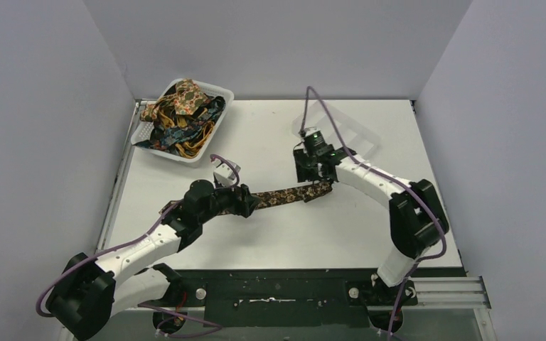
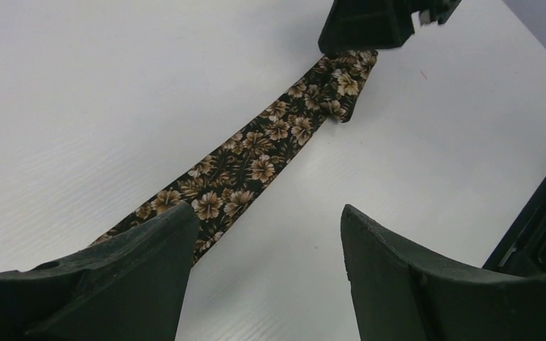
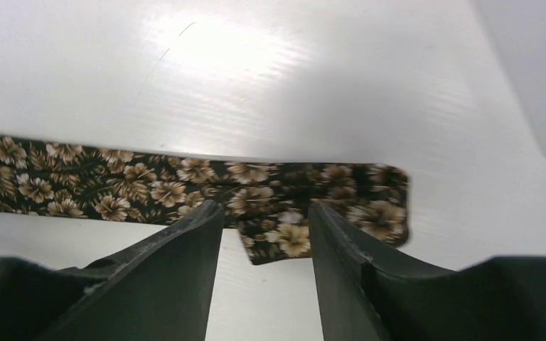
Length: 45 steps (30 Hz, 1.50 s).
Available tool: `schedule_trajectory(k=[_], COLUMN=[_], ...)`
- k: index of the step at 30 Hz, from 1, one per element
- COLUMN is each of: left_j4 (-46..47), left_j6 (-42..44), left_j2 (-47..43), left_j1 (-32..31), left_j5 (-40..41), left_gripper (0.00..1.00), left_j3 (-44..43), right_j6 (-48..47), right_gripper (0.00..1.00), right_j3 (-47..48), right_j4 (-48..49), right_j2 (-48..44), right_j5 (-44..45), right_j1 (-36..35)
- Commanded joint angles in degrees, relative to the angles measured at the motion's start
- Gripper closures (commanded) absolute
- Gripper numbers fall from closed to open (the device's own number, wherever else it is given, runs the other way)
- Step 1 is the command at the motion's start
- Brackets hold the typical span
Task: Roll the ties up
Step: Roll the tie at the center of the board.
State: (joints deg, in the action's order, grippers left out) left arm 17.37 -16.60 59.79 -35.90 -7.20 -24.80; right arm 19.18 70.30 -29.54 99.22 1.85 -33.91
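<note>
Top external: finely ridged glossy white table (image 1: pixel 270 234). White plastic basket (image 1: pixel 222 94) at the far left corner, heaped with crumpled printed ties (image 1: pixel 181 114). Clear plastic tray (image 1: pixel 359 135) far centre-right, partly behind the right arm. One dark brown tie (image 1: pixel 288 195), woven, tan flower print, lies flat mid-table as a narrow strip, right end folded over. Left gripper (image 2: pixel 266 220): jaws wide, strip runs under one finger. Right gripper (image 3: pixel 266 213): jaws part-open over the folded end.
</note>
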Motion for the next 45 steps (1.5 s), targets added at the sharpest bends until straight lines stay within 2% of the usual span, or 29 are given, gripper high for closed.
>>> schedule_trajectory(k=[1,3,4,6,9,14,17,23,34,38,45], left_j4=[9.2,10.1,10.2,10.3,11.8,22.5,24.9,22.6,13.2,11.1,10.6], left_j6=[-5.0,-7.2,-8.7,-13.5,-21.6,-37.1,-44.0,-46.5,-46.3,-45.8,-45.4], left_j2=[4.4,8.7,11.2,17.2,25.2,35.9,41.9,48.3,47.9,48.8,51.3], left_j1=[-0.8,-2.7,-3.8,-4.8,-5.5,-7.0,-7.8,-11.4,-13.1,-13.3,-13.4], left_j5=[-6.9,-7.1,-6.9,-7.3,-5.9,-5.1,-5.4,-3.3,6.1,6.8,6.8], left_gripper=[0.29,0.29,0.29,0.3,0.35,0.39,0.46,0.47,0.48,0.48,0.56], left_j3=[-2.2,-4.9,-6.7,-10.8,-15.9,-20.3,-23.1,-28.1,-28.3,-29.5,-31.6], right_j6=[4.7,4.4,3.6,2.5,1.5,1.6,0.3,-2.1,-2.3,-2.7,-3.0], right_gripper=[0.47,0.39,0.37,0.37,0.39,0.37,0.38,0.4,0.42,0.42,0.43], right_j3=[-6.1,-10.8,-12.8,-15.7,-18.9,-19.5,-19.4,-18.7,-18.8,-18.4,-17.6], right_j4=[7.9,11.0,12.4,12.9,13.5,12.4,12.2,11.7,13.5,13.7,13.4], right_j2=[-12.3,-15.8,-16.8,-17.3,-17.0,-15.7,-14.9,-13.3,-11.2,-10.0,-8.3], right_j5=[-2.2,-8.4,-13.1,-20.2,-26.2,-31.1,-32.3,-34.4,-38.9,-39.9,-40.9], right_j1=[9.6,15.5,18.4,23.5,29.0,32.4,32.5,32.5,32.2,31.8,31.0])
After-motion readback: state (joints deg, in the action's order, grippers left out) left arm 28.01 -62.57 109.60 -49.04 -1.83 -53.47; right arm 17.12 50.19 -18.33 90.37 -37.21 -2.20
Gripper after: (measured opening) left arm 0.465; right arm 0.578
